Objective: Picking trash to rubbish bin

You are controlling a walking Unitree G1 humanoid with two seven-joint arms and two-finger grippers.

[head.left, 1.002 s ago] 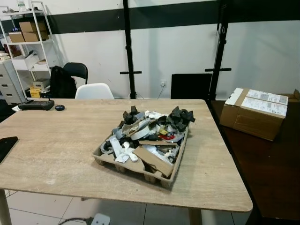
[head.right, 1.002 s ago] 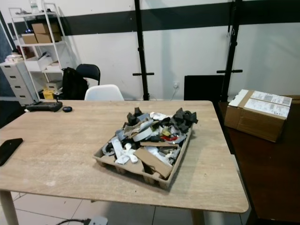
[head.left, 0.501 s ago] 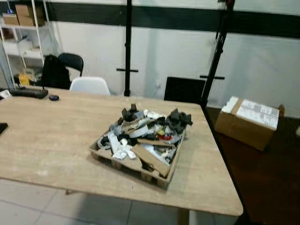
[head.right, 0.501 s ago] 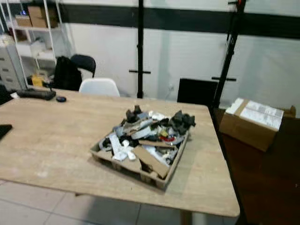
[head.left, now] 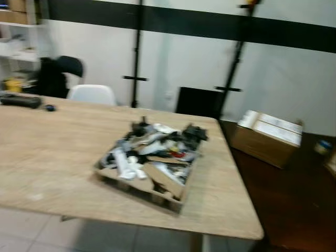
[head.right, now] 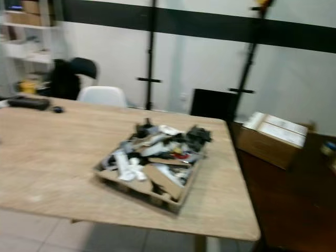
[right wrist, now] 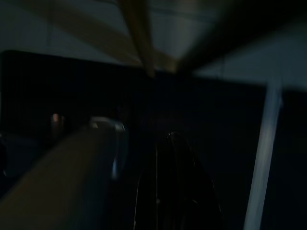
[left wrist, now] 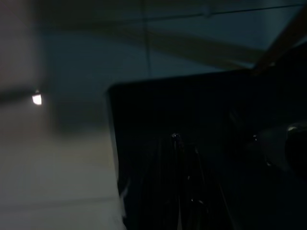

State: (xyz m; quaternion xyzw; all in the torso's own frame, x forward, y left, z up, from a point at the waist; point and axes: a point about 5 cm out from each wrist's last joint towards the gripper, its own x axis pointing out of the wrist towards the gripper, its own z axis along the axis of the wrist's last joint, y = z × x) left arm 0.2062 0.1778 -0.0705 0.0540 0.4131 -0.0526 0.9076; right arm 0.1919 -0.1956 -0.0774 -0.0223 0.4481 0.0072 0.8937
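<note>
A cardboard tray [head.left: 115, 176] heaped with trash [head.left: 157, 149] sits on the light wooden table [head.left: 47, 152], toward its right end. The heap holds black scraps, white pieces, torn cardboard and a red bit. Both eye views are blurred. Both arms hang idle in the shade: the left gripper [left wrist: 175, 139] and the right gripper [right wrist: 168, 136] appear only as dim black shapes in the dark wrist views, well below the table top.
A taped cardboard box [head.left: 268, 137] stands on the dark surface right of the table. Behind the table are a white chair [head.left: 93, 94], a black chair [head.left: 71, 65], two black poles and a shelf rack at the far left. A dark device [head.left: 20, 100] lies at the table's far left.
The whole picture has shifted and blurred, so the camera has moved and turned to the right. The tray and the trash lie where they were on the table.
</note>
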